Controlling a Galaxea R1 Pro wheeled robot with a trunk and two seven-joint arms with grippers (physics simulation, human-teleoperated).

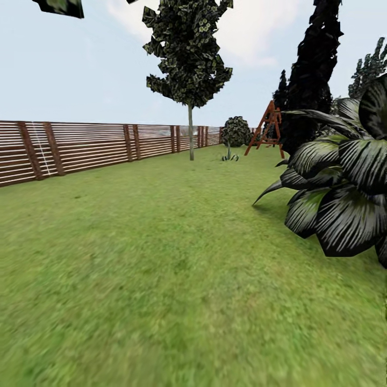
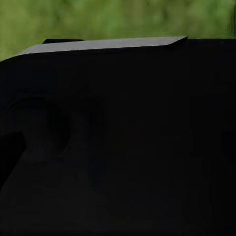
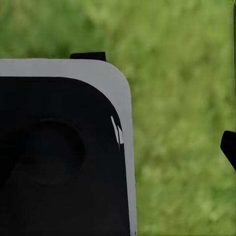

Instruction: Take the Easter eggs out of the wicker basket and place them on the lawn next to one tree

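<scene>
Ahead of you the lawn [image 1: 161, 258] stretches wide and flat, all green grass, up to a brown fence [image 1: 80, 148] of flat wooden slats on your left side. Near the far end of that fence stands the tree [image 1: 190, 59] with a thin pale trunk and a jagged dark green top. Just past it is a small round bush [image 1: 236, 130], and beside the bush you see a red-brown wooden frame [image 1: 267, 129] shaped like a ladder. A tall, almost black tree [image 1: 314, 70] rises behind the frame. Close to you on the right is a big plant [image 1: 338, 188] with wide dark leaves that have pale stripes. Your left wrist view looks at a big dark robot part [image 2: 118, 147] with a thin grey edge, and a strip of blurry grass behind it. Your right wrist view looks at a dark part with a grey rim [image 3: 59, 157] and blurry green grass beside it. A small black tip [image 3: 229, 147] pokes in at one edge. You cannot tell if either gripper is open or closed.
</scene>
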